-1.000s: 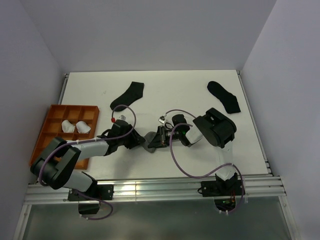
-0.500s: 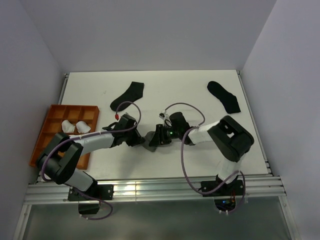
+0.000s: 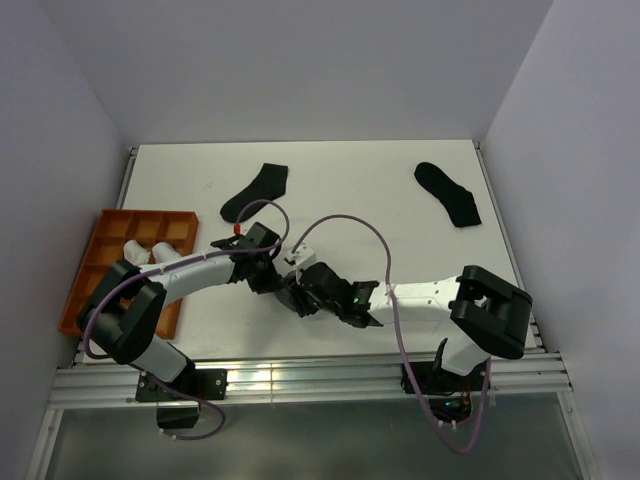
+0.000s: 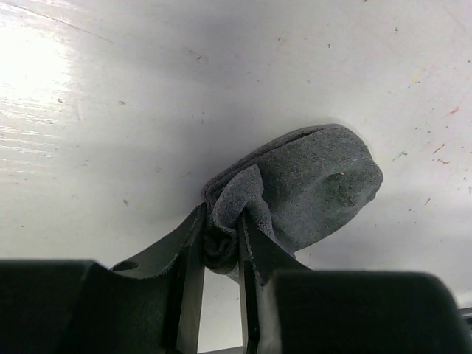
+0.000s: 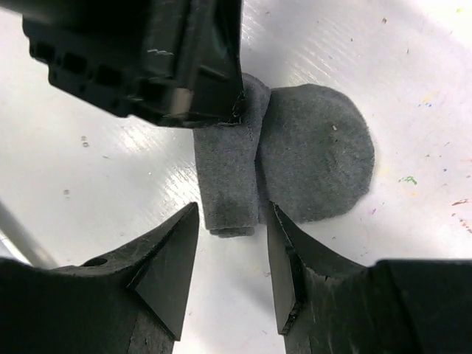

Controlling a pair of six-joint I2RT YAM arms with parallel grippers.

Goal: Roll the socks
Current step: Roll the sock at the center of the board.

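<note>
The left gripper (image 4: pixel 220 228) clamps a bunched fold of the grey sock (image 4: pixel 317 192) between its closed jaws near the middle of the white table (image 3: pixel 380 190), with the rest of the sock lying flat and rounded beyond the fingers. The right gripper (image 5: pixel 232 221), jaws apart, straddles the short rolled end of the same sock without pinching it. Two black socks (image 3: pixel 258 190) (image 3: pixel 448 193) lie flat at the far side, and two white bundles (image 3: pixel 150 252) sit in the orange tray (image 3: pixel 110 215) at left.
</note>
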